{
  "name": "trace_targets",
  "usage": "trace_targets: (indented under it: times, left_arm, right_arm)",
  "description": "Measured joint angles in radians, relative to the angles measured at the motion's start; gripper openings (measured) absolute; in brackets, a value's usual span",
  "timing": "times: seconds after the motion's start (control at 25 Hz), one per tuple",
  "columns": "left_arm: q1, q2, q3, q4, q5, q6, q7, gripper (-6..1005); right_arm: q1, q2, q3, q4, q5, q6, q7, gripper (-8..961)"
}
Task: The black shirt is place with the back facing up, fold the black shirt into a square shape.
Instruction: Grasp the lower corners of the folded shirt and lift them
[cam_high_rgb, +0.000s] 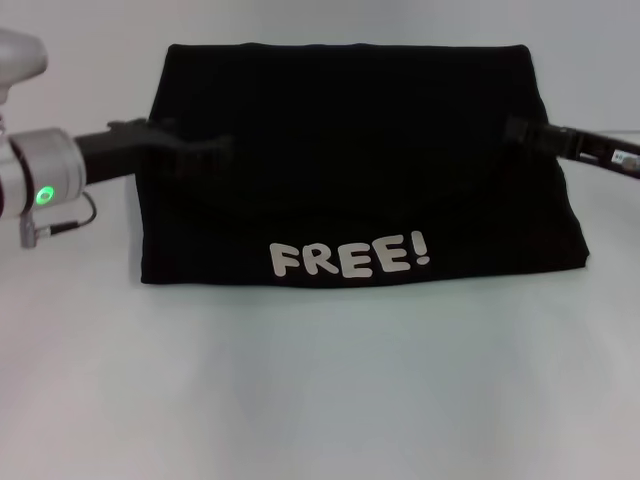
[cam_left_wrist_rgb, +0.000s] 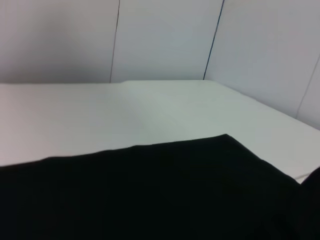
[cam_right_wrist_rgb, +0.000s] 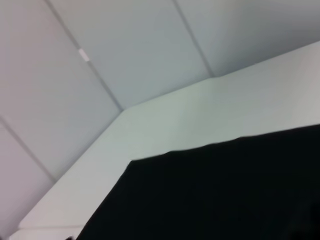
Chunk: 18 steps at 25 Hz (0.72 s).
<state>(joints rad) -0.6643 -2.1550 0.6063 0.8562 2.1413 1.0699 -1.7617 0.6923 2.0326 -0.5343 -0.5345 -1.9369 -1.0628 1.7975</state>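
Note:
The black shirt (cam_high_rgb: 360, 170) lies across the middle of the white table, doubled over, with the white print "FREE!" (cam_high_rgb: 350, 258) showing along its near edge. My left gripper (cam_high_rgb: 205, 150) reaches in from the left and is open above the shirt's left side at mid-height. At the shirt's right edge, my right gripper (cam_high_rgb: 518, 130) is open above the fabric. The cloth lies flat below them. Black fabric (cam_left_wrist_rgb: 150, 195) fills the close part of the left wrist view, and the shirt (cam_right_wrist_rgb: 215, 195) does the same in the right wrist view.
The white table (cam_high_rgb: 320, 400) extends bare in front of the shirt and behind it. Pale wall panels (cam_left_wrist_rgb: 165, 40) stand beyond the table's far edge. A cable loops under the left wrist (cam_high_rgb: 60, 225).

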Motion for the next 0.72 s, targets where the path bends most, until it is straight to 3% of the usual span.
trace_targets:
  times: [0.16, 0.4, 0.72]
  left_arm:
    - [0.058, -0.012, 0.0, 0.015, -0.002, 0.007, -0.004, 953]
    - [0.128, -0.013, 0.0, 0.013, 0.008, 0.037, -0.092, 953]
    - [0.134, -0.007, -0.032, 0.014, 0.129, 0.051, -0.292, 952]
  right_arm:
    - [-0.022, 0.005, -0.007, 0.001, -0.001, -0.08, -0.038, 762]
    - [-0.026, 0.0, -0.007, 0.008, -0.006, -0.097, -0.075, 763]
    - [-0.01, 0.005, -0.024, 0.002, -0.007, -0.106, -0.124, 764]
